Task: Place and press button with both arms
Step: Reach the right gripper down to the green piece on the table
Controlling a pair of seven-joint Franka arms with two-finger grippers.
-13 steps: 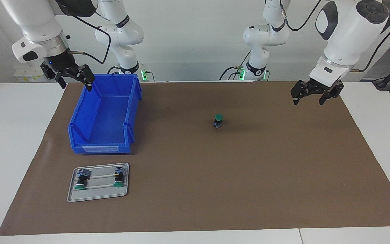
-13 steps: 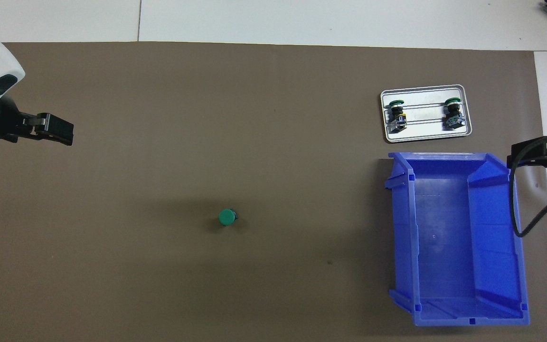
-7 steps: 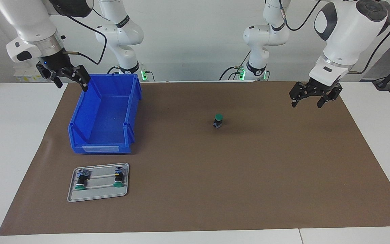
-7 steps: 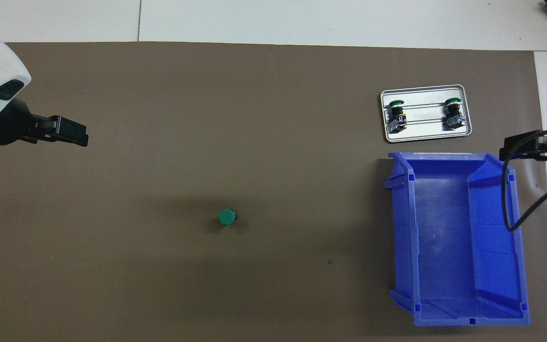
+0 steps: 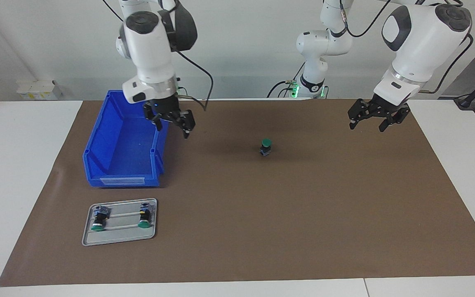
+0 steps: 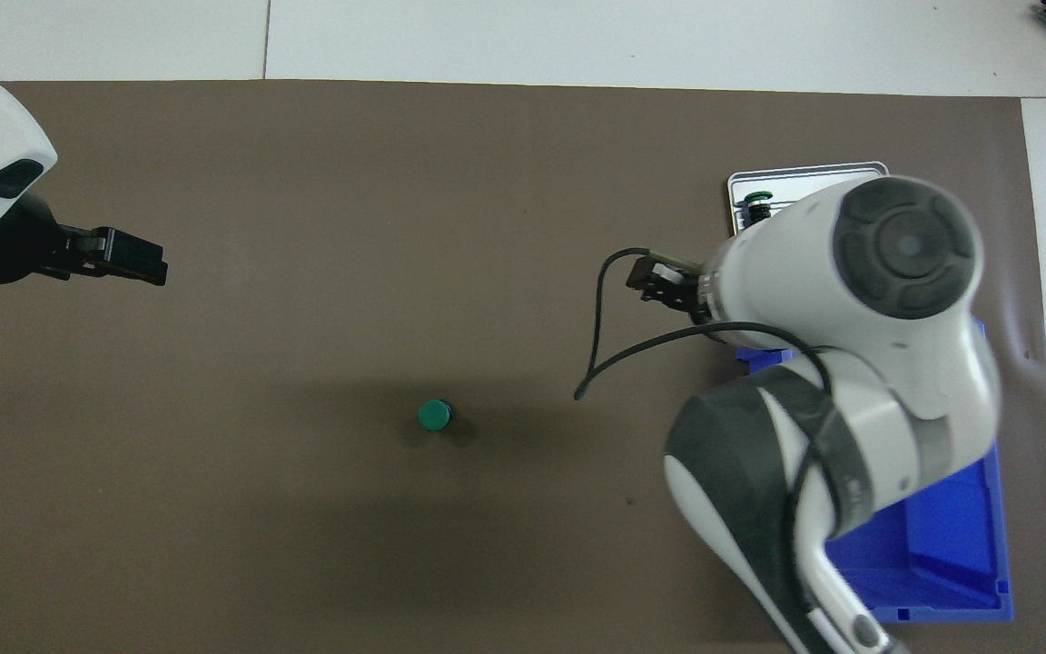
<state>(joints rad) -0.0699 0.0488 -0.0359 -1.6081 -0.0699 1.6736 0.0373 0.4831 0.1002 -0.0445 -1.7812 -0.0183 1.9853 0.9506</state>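
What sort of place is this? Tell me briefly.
Most likely a robotics lab or test bench: two white arms on a white table with a brown mat, a blue bin, and a metal tray of spare push-buttons.

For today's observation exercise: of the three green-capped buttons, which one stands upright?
The lone button on the brown mat near the table's middle stands cap-up. The other two lie on their sides in the metal tray.

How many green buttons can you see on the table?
3. One button stands alone, upright, mid-mat. Two more lie in the grey tray in front of the blue bin: one at the tray's outer end, one at its inner end. None looks hidden.
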